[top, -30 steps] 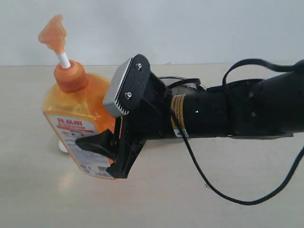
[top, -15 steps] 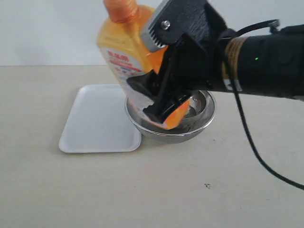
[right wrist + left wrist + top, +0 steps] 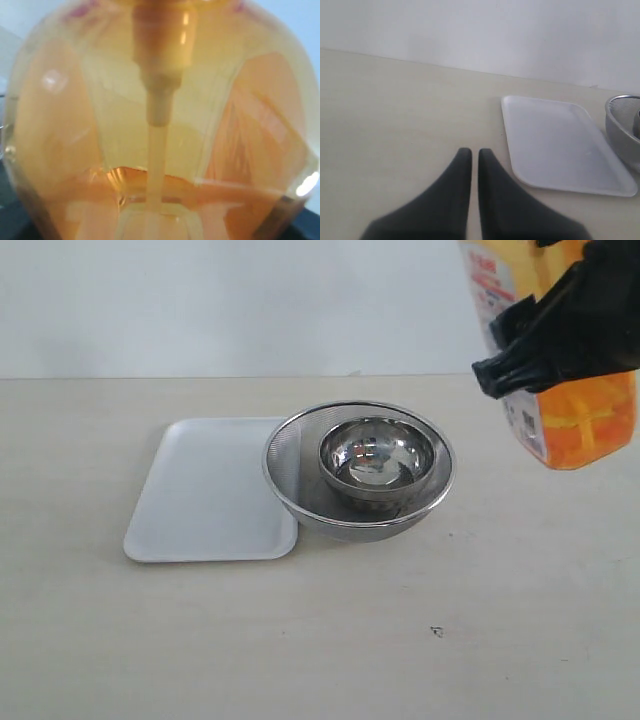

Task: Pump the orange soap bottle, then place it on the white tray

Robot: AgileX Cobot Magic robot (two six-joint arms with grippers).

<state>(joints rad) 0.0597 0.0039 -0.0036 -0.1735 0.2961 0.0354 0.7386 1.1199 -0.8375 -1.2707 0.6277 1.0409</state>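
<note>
The orange soap bottle (image 3: 585, 430) hangs in the air at the upper right of the exterior view, clear of the table, with its pump head cut off by the frame's top. My right gripper (image 3: 530, 350) is shut on its body across the label. Its translucent orange body (image 3: 160, 125) fills the right wrist view. The white tray (image 3: 200, 490) lies flat and bare on the table at the left. My left gripper (image 3: 471, 152) is shut on nothing, low over the table, and the tray (image 3: 560, 140) sits just beside it.
A round steel mesh strainer (image 3: 285, 455) with a small steel bowl (image 3: 378, 455) inside it stands in the middle, touching the tray's right edge. Its rim (image 3: 622, 120) shows in the left wrist view. A pale wall runs behind the table.
My right gripper has carried the bottle up and to the right, from over the tray, past the strainer, to the upper right corner. The tray and strainer are uncovered now.
</note>
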